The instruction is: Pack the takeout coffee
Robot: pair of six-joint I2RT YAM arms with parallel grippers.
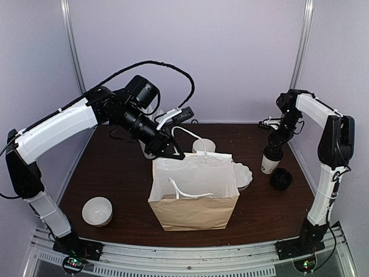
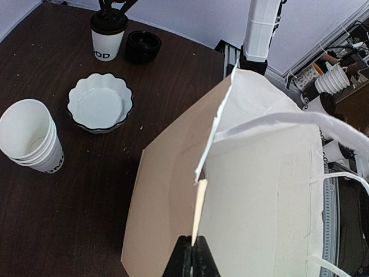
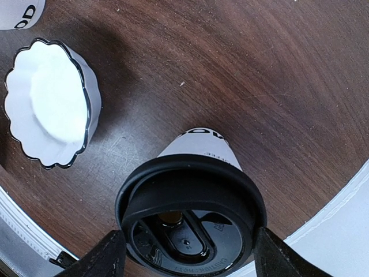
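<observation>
Apparently ungripped, takeout coffee (image 3: pixel 193 190) inside right claw (image 3: pixel 190 254), left claw (image 2: pixel 192 261) pinching bag (image 2: pixel 170 190)

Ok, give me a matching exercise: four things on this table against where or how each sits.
Things: 1 coffee; 2 bag; 3 lids; 4 cups.
States: A rim pinched by the left tool; B black, stacked, beside the coffee; C white, lidless, nested; D between the fingers of the right tool.
Pairs: 1-D; 2-A; 3-B; 4-C.

Top camera overlooks the whole table (image 1: pixel 115 173) from behind; wrist cameras look down close, sharing the scalloped bowl (image 2: pixel 100 103) and takeout coffee (image 3: pixel 190 190).
</observation>
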